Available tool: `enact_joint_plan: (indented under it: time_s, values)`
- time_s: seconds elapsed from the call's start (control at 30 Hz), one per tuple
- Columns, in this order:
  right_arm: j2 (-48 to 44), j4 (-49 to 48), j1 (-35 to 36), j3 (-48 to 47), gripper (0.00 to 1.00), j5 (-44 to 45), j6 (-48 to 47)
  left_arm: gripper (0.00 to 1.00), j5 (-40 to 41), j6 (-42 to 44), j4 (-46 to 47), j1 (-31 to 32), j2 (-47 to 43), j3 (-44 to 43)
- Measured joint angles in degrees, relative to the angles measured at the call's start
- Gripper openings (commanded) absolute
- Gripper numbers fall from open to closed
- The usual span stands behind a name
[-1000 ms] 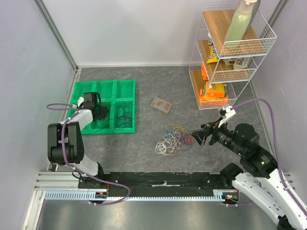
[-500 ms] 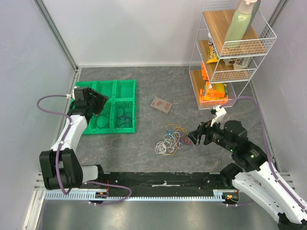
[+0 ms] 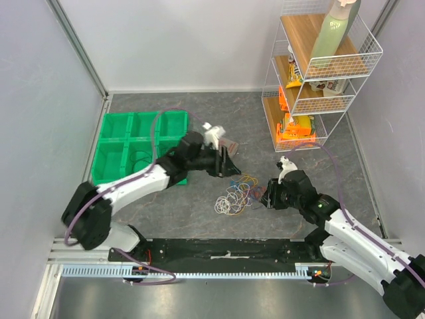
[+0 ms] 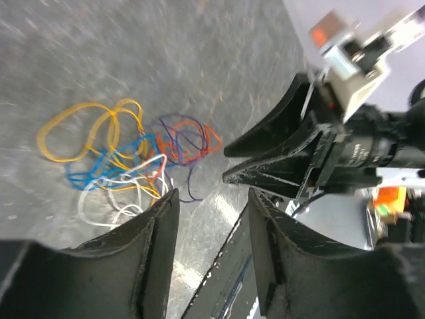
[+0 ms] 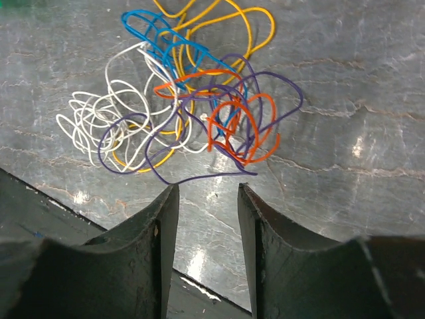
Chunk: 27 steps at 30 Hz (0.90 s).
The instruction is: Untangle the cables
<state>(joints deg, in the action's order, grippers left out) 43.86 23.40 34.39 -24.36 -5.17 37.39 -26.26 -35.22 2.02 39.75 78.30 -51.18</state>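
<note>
The cables (image 3: 238,194) lie in a tangled bunch of yellow, white, blue, orange-red and dark purple loops on the grey floor. They also show in the left wrist view (image 4: 126,156) and in the right wrist view (image 5: 186,113). My left gripper (image 3: 229,164) is open and empty, just above and behind the bunch; in its own view (image 4: 211,194) the jaws stand apart. My right gripper (image 3: 271,195) is open and empty at the bunch's right edge, close to the purple and orange loops; in its own view (image 5: 208,189) nothing sits between the jaws.
A green compartment tray (image 3: 113,126) with dark cables in it sits at the left. A small pink-brown packet (image 3: 226,143) lies behind the left gripper. A white wire shelf (image 3: 312,80) with snacks and a bottle stands at the back right.
My left arm has swung from the green tray far to the right, to just behind the bunch. My right gripper has lowered and moved slightly left towards the bunch.
</note>
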Motion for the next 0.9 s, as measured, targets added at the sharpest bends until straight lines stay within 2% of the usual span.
enact_joint_plan:
  time_s: [0.17,0.33,0.67,0.7,0.77,0.8,0.9]
  values:
    - [-3.19,-1.11,0.0,3.91,0.48,1.05,2.64,0.33,-1.49,0.37,2.86,7.89,12.98,-2.19]
    - [-3.85,-4.07,0.0,8.31,0.47,1.27,3.67,0.24,-1.79,-0.74,3.58,10.69,21.09,-2.6]
    - [4.35,-19.17,0.0,12.87,0.45,4.22,3.56,0.2,0.85,-2.1,4.09,10.36,25.24,-2.56]
    - [4.98,-20.46,0.0,13.07,0.41,4.61,3.56,0.2,1.18,-2.14,4.17,10.36,25.24,-2.47]
    - [5.92,-22.18,0.15,13.09,0.19,5.27,3.28,0.2,1.99,-2.21,4.24,10.21,25.24,-2.05]
    - [6.25,-22.84,0.22,13.09,0.11,5.4,2.93,0.2,2.27,-2.23,4.2,10.19,25.24,-1.79]
    - [6.36,-24.09,0.28,13.09,0.01,5.25,2.6,0.27,3.04,-2.23,4.11,9.86,25.24,-1.14]
